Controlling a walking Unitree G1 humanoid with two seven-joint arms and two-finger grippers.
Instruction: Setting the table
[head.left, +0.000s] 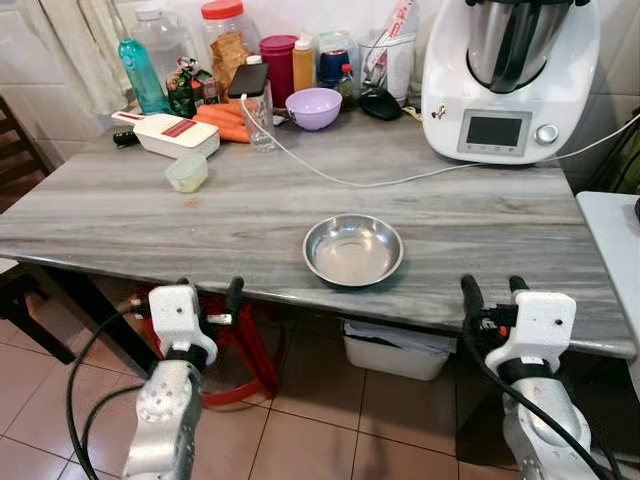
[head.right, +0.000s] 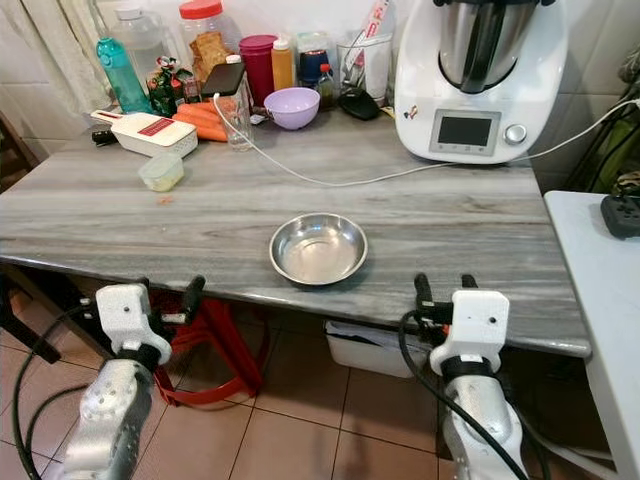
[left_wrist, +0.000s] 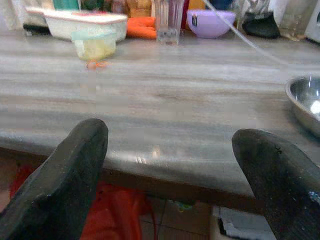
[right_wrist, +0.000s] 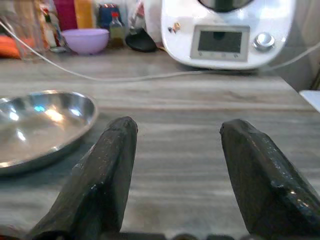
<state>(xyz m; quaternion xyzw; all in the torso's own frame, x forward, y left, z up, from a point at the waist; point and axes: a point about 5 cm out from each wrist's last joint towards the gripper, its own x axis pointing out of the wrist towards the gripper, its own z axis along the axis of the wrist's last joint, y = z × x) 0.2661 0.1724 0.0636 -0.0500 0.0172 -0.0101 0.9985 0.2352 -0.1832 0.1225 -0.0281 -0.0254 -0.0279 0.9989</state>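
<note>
Centre of frame, on grey wood-grain tabletop (head.left: 480, 225): round shallow steel bowl (head.left: 353, 249), upright, near front edge. Lower left, below table edge: left gripper (head.left: 208, 294), fingers spread wide, holding nothing. Lower right: right gripper (head.left: 494, 291), likewise parted and empty. Upper right: white kitchen machine (head.left: 508, 80). Upper centre: lilac plastic bowl (head.left: 313, 107).

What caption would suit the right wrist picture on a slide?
Open right gripper poised at the table edge beside a steel bowl, white kitchen machine behind.
</note>
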